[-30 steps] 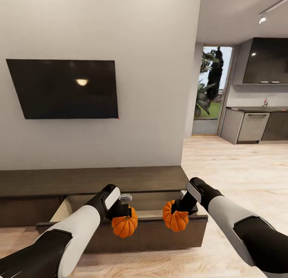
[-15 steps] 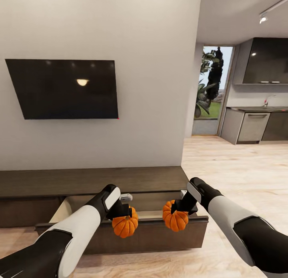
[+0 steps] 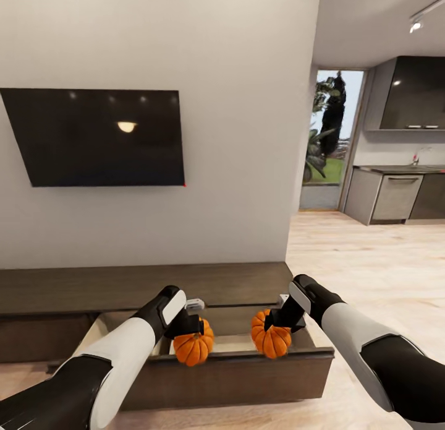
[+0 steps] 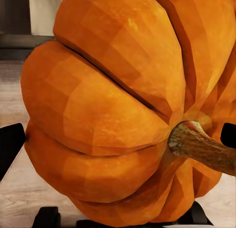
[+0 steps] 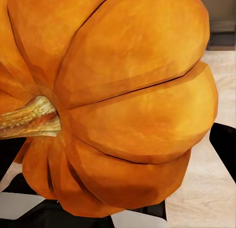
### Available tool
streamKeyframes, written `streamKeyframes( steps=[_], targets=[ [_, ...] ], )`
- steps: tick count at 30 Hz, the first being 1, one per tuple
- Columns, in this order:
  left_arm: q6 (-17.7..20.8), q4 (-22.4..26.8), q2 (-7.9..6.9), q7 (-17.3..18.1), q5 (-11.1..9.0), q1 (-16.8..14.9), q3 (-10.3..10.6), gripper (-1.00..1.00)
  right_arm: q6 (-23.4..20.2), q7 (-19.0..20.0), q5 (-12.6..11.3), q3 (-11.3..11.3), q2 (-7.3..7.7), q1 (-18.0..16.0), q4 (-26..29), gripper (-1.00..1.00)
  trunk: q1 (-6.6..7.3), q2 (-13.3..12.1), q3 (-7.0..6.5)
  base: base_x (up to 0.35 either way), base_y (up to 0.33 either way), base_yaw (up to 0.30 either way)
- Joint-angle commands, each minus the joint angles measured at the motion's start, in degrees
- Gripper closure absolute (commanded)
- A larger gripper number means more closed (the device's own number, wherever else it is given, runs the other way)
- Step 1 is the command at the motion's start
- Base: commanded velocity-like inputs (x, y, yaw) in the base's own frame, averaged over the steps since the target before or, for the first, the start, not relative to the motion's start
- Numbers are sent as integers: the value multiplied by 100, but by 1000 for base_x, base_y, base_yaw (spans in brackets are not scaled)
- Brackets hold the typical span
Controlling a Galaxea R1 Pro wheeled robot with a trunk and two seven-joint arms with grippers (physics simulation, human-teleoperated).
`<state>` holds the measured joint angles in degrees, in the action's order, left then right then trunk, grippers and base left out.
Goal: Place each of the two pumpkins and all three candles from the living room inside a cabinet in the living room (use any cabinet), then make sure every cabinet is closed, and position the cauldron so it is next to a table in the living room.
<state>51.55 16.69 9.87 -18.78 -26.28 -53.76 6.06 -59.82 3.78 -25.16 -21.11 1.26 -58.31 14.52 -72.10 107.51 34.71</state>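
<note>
Closer now, you've rolled in; each gripper pinching its pumpkin above the open drawer—lower gently, then release.

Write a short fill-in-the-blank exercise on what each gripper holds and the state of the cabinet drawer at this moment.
1. The left gripper is shut on a ribbed orange ____.
2. The right gripper grips its ribbed orange pumpkin above the ____ drawer of the long dark brown wooden cabinet.
3. On the wall above the cabinet hangs a flat black ____.

Missing words: pumpkin; open; television
</note>
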Motion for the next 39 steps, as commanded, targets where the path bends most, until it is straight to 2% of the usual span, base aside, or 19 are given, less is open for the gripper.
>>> streamKeyframes(
  steps=[1, 14, 20, 28, 39],
  targets=[
    [-3, -12, 1, -27, -70, -3, 35, 100, -18, 42, -7, -42, 5, -5, 7, 100, -2, 3, 6, 276, 116, 0],
    [-40, -52, 13, -22, -70, -3, 36, 100, -18, 42, -7, -36, 7, -5, 6, 100, -2, 3, 6, 257, 74, 0],
    [-46, -63, 13, 121, -70, -3, 36, 100, -18, 36, -7, -42, 5, -5, 5, 100, -2, 3, 6, 25, 1, 139],
    [-49, -100, 13, 146, -70, -3, 36, 100, -18, 35, -7, -35, 5, -5, 7, 100, -2, 3, 6, 1, -5, 127],
    [-49, -105, 13, 147, -67, -3, 36, 100, -18, 39, -7, -34, 12, -5, 7, 100, -2, 3, 6, 0, -212, 2]
  ],
)
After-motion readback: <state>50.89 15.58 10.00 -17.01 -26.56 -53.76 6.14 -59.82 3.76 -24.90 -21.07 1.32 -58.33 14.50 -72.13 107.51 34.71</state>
